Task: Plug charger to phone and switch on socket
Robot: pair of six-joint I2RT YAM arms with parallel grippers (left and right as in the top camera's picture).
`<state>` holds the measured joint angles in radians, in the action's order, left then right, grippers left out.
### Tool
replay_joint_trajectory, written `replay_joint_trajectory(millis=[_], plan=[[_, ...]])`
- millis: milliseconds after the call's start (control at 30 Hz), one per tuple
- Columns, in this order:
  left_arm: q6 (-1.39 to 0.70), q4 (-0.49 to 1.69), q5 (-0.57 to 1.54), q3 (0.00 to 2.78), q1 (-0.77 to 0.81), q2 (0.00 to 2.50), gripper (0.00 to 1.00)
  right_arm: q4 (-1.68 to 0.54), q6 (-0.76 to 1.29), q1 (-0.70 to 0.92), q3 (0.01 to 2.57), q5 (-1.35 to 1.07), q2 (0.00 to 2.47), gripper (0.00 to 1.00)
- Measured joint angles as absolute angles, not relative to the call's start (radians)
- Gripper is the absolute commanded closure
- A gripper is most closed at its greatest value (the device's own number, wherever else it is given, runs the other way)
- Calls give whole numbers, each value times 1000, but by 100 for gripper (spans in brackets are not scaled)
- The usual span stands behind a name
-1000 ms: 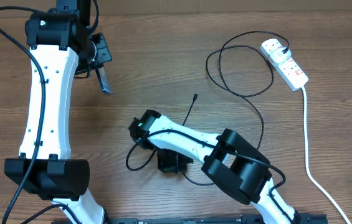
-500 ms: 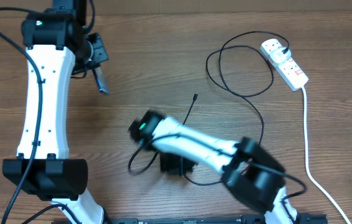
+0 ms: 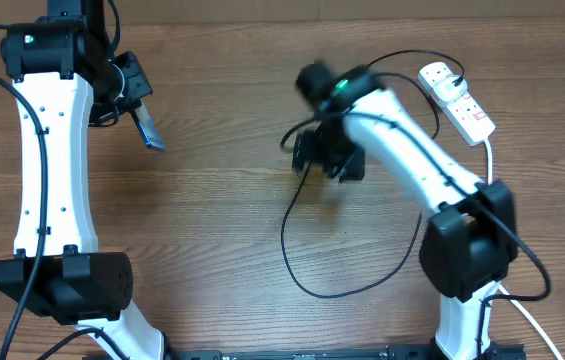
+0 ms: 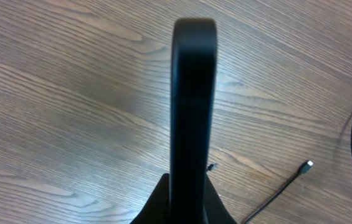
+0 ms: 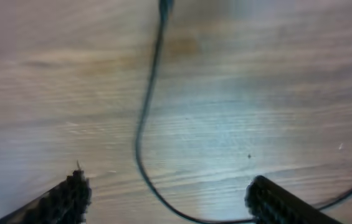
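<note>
Lying beneath right pincer (image 5: 168,198): the charger (image 5: 141,121)

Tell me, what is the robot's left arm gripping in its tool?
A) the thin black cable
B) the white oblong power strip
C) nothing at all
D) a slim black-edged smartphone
D: the left tool is clamped on the slim black-edged smartphone, seen edge-on in the left wrist view.

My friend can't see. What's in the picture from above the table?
The left pincer holds the phone edge-on at upper left. The blurred right pincer hangs over the black charger cable, which loops to the white socket on a wooden table.
</note>
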<state>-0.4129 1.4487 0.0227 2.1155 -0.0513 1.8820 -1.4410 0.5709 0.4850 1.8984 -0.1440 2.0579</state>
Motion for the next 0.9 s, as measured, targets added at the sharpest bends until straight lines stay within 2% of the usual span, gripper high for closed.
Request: replay_joint_trajectory(millis=[233, 500, 667, 900], plan=[[-413, 1451, 34, 2115, -39, 1882, 96, -1399, 504, 439, 2154, -176, 2058, 1], [-413, 1452, 53, 2115, -39, 1882, 96, -1327, 480, 427, 2178, -188, 2064, 0], [-413, 1460, 57, 2115, -39, 1882, 96, -1222, 491, 432, 2157, -174, 2072, 11], [-413, 1468, 60, 2115, -39, 1882, 96, -1173, 713, 439, 2007, -59, 2087, 29]])
